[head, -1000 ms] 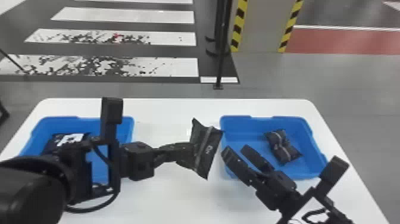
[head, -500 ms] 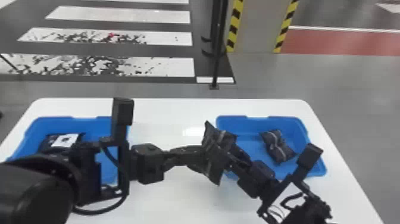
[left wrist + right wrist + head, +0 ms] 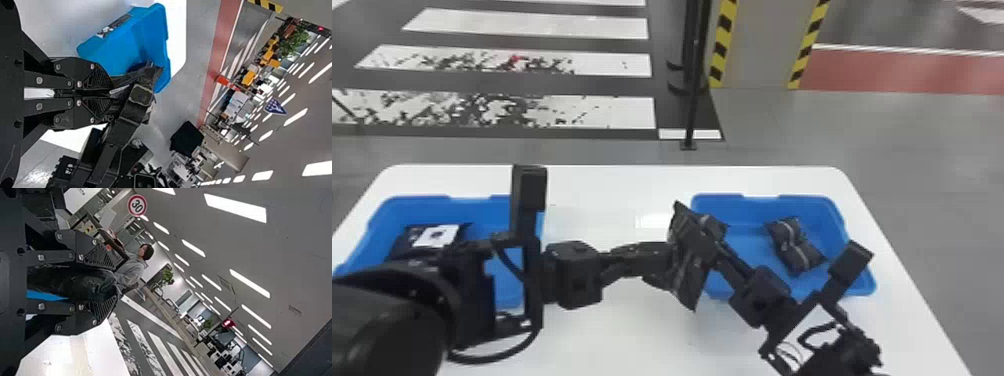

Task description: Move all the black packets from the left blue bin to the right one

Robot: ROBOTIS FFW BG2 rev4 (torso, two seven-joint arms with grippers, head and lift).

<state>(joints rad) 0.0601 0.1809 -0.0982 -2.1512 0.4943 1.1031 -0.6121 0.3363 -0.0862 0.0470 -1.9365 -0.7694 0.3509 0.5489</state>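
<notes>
your left gripper point(image 3: 659, 262) is closed tight on a black packet point(image 3: 689, 292), by the right bin's inner side. your right gripper point(image 3: 700, 229) has its fingers nearly closed, that packet between them. past them, the left blue bin point(image 3: 417, 202) has a white-labelled packet point(image 3: 402, 246), the right one point(image 3: 762, 201) a silver-banded packet point(image 3: 794, 247). beyond the table point(image 3: 612, 182) stands a black post point(image 3: 691, 100).

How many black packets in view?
3 visible: one packet in the left claw, another in the right bin, a third in the left bin. More may hide behind the left arm.
</notes>
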